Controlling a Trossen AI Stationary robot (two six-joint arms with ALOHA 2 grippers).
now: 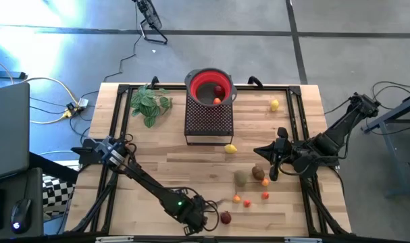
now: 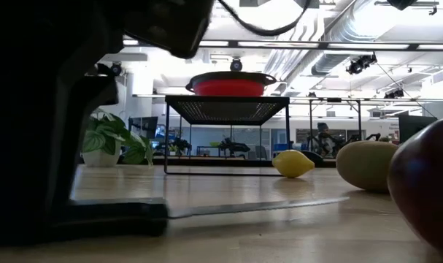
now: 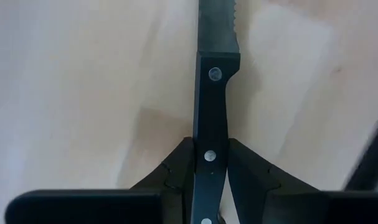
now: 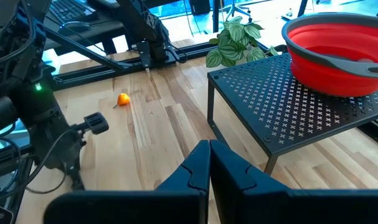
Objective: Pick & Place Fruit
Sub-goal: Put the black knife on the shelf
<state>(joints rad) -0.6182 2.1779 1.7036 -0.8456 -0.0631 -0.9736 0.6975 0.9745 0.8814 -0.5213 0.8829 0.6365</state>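
I am seeing the fruit (image 1: 259, 173) lying scattered on the table (image 1: 157, 169): a dark red ball (image 1: 225, 217) is sitting just beside my left gripper (image 1: 203, 214), small orange pieces (image 1: 246, 201) and brown and green ovals are lying between the two grippers, and a lemon (image 1: 230, 148) is resting near the black mesh stand (image 1: 208, 121). Two pieces are sitting in the red bowl (image 1: 209, 86) on that stand. My left gripper is pinching the black handle of a knife (image 3: 212, 118), blade held flat just above the wood. My right gripper (image 1: 272, 162) is hovering with fingers pressed together, empty, near the ovals.
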